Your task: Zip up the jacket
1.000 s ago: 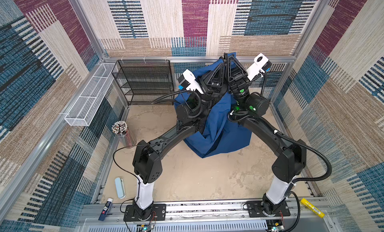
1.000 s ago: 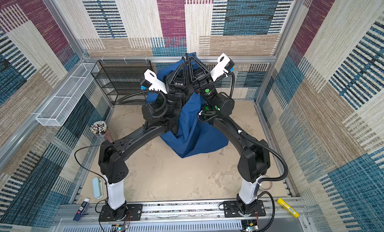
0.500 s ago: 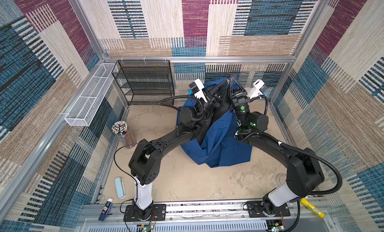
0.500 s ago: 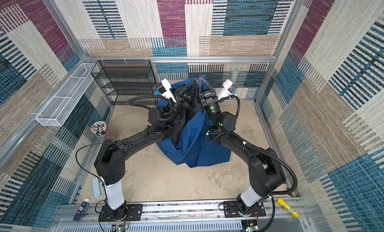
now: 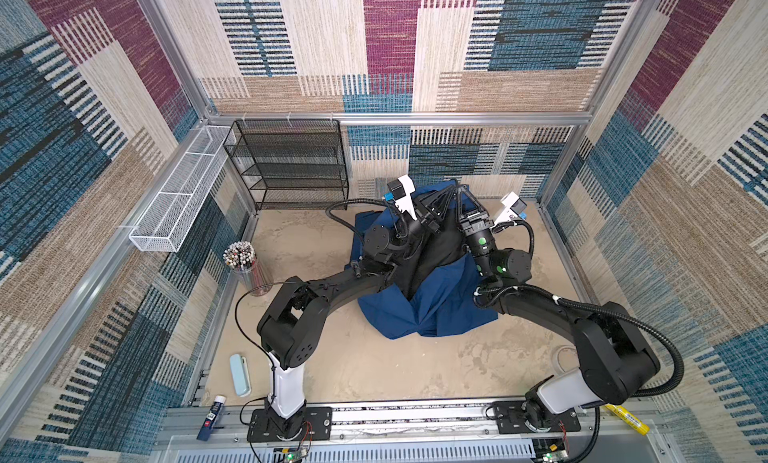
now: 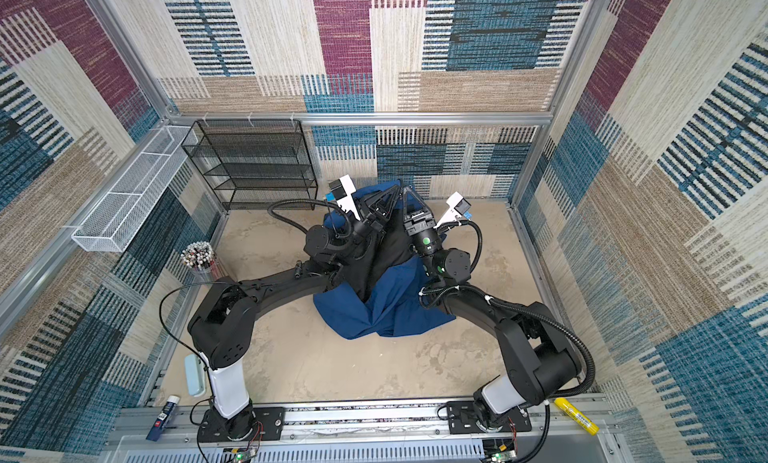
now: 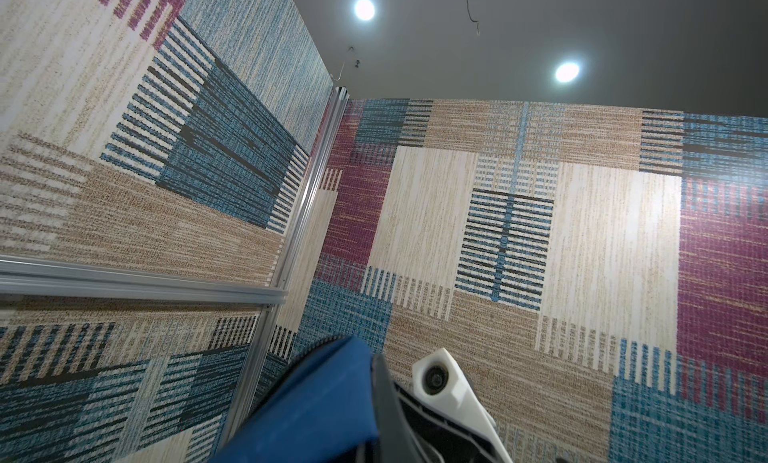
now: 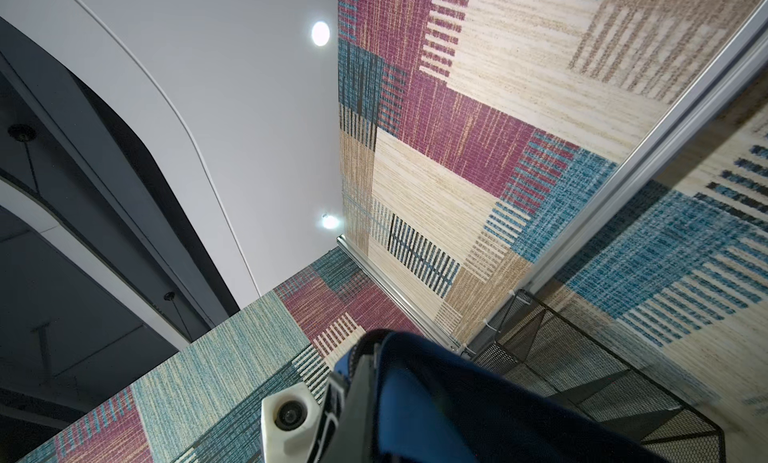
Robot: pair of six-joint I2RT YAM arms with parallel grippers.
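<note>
Navy blue with black lining showing, the jacket point(image 5: 440, 311) hangs from the left pincer point(image 5: 450, 192) and right pincer point(image 5: 461, 192). Both are clamped on its top. Its bottom lies heaped on the tabletop point(image 5: 374, 369). The arms point(image 5: 332, 286) hide its middle, and the zipper cannot be made out.

1. Walls point(image 5: 390, 45): carpet-like patchwork panels in beige, tan, blue stripe and magenta, on all three sides.
2. Aluminium frame rails point(image 5: 415, 118) run along the wall edges and corners.
3. Floor point(image 5: 374, 369): mottled beige surface.
4. Black mesh shelf rack point(image 5: 291, 166) stands against the back wall, near the left corner.
5. White wire basket point(image 5: 174, 203) hangs on the left wall rail.
6. Clear cup of pencils point(image 5: 241, 257) stands by the left wall.
7. Ceiling is grey, with round recessed lights point(image 7: 364, 9) lit, seen in both wrist views.
</note>
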